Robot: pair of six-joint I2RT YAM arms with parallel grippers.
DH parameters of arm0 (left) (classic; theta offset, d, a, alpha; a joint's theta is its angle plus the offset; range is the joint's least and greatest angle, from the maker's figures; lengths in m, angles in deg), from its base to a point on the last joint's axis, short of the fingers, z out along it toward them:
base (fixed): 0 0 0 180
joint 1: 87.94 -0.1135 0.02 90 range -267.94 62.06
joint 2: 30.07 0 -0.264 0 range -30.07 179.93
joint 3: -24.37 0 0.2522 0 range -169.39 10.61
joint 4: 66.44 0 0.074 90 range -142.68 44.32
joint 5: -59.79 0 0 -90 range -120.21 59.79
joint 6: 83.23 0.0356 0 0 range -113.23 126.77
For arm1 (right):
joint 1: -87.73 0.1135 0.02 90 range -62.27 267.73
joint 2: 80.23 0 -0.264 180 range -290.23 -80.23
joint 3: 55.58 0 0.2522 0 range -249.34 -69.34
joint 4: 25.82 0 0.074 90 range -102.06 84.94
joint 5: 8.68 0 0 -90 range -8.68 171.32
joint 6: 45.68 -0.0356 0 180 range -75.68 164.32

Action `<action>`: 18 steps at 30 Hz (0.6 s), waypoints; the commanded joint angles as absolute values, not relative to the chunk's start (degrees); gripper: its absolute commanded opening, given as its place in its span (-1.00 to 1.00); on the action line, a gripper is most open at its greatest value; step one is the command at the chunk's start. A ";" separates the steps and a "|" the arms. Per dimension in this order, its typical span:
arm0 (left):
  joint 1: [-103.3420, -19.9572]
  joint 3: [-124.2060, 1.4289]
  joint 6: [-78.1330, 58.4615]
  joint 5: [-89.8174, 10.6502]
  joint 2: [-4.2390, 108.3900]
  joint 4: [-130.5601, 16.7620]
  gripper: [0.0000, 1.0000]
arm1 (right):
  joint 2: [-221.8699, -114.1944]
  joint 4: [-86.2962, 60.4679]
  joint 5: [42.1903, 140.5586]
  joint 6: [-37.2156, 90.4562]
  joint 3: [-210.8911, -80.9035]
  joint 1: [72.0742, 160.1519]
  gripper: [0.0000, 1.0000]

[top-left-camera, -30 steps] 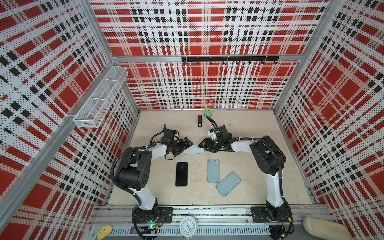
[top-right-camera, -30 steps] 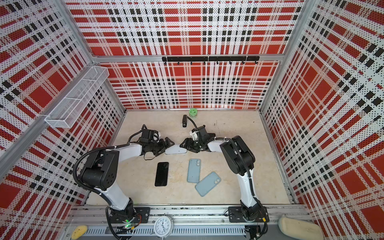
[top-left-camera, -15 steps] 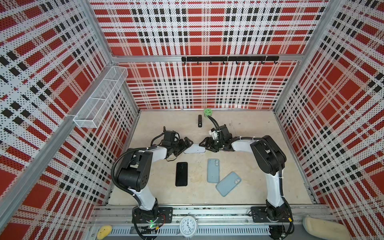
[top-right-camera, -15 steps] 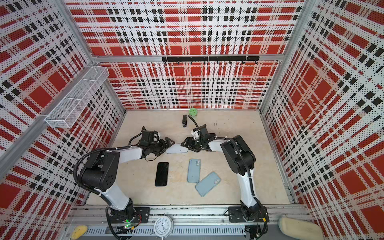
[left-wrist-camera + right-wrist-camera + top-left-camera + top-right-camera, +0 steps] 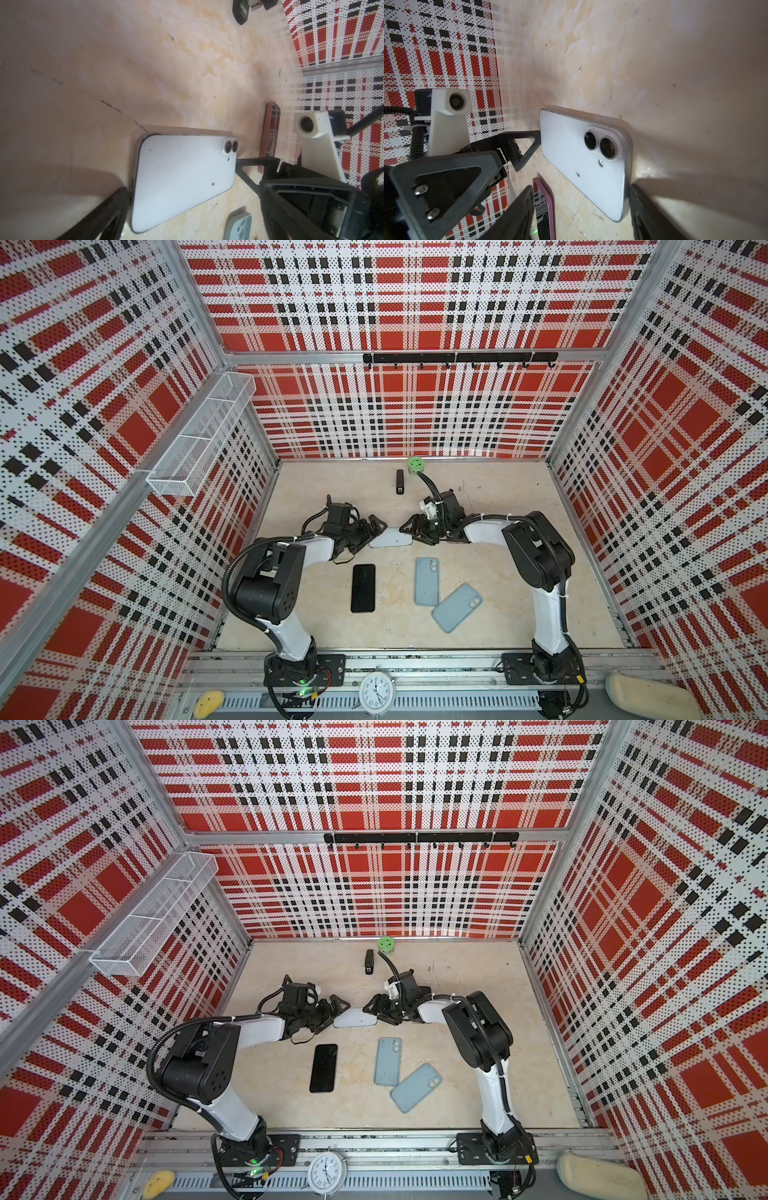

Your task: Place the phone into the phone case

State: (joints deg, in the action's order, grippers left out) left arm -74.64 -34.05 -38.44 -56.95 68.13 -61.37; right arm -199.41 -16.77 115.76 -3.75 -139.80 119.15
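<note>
Left pincer (image 5: 372, 533) and right pincer (image 5: 411, 533) have crept slightly right along with the white phone (image 5: 390, 538), both spread wide and empty. Square its edges between them before closing.

Both top views look steeply down from high above the grey metal front rail (image 5: 415, 662) at the bottom edge onto the whole beige marbled tabletop (image 5: 498, 497), while each wrist camera (low, close, facing its counterpart) skims the same flat white twin-lens phone (image 5: 182, 176), mid-frame from above.

White arm links (image 5: 548, 614), black joint housings (image 5: 536, 560), corrugated black cables (image 5: 417, 137), triangular black claw fingers (image 5: 446, 160) with silver screws (image 5: 421, 189)
</note>
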 commanded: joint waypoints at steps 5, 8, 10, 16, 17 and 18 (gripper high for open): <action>-70.98 -32.59 -41.21 -66.55 67.76 -62.34 0.99 | -194.71 -23.28 122.24 -4.66 -139.99 121.55 0.40; -70.99 -32.53 -41.24 -66.75 67.67 -62.43 0.99 | -194.09 -23.36 122.37 -4.58 -139.94 121.50 0.40; -70.97 -32.54 -41.22 -66.79 67.67 -62.43 0.99 | -193.73 -23.53 122.39 -4.46 -139.81 121.52 0.40; -70.93 -32.39 -41.24 -66.88 67.68 -62.63 0.99 | -193.54 -24.13 122.77 -4.69 -139.61 121.54 0.39; -70.98 -32.37 -41.22 -66.92 67.67 -62.70 1.00 | -193.73 -24.83 123.02 -5.08 -139.43 121.56 0.38; -70.98 -32.28 -41.22 -66.95 67.72 -62.74 1.00 | -193.98 -25.59 123.31 -5.49 -139.24 121.56 0.37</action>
